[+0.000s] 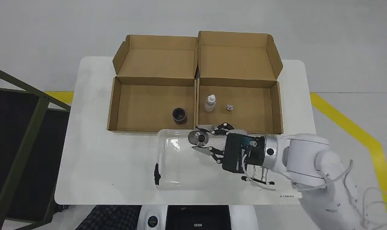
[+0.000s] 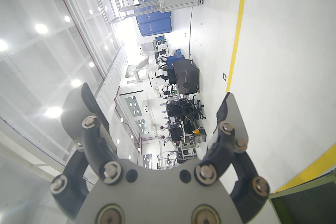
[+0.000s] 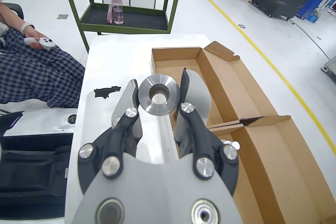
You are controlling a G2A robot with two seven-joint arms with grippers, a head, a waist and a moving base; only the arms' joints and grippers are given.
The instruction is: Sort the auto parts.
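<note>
Currently the right gripper [image 3: 159, 89] is clamped on a metal ring [image 3: 143, 97], one finger on each side of its rim and the bore facing the wrist camera. The ring is held off the desk [image 1: 97, 163], just on the near side of the boxes' front wall, about at the seam between them and over the far rim of the clear bin [image 1: 181, 169]. The bin sits at the middle of the near edge. The left box [image 1: 139, 106] and right box [image 1: 254, 106] stand side by side toward the far edge, lids open. A dark sleeve [image 1: 179, 115] is in the left box; a white bottle [image 1: 210, 103] and a small part [image 1: 229, 106] are in the right box. The left gripper [image 2: 157, 93] has its fingers spread apart with nothing between them.
</note>
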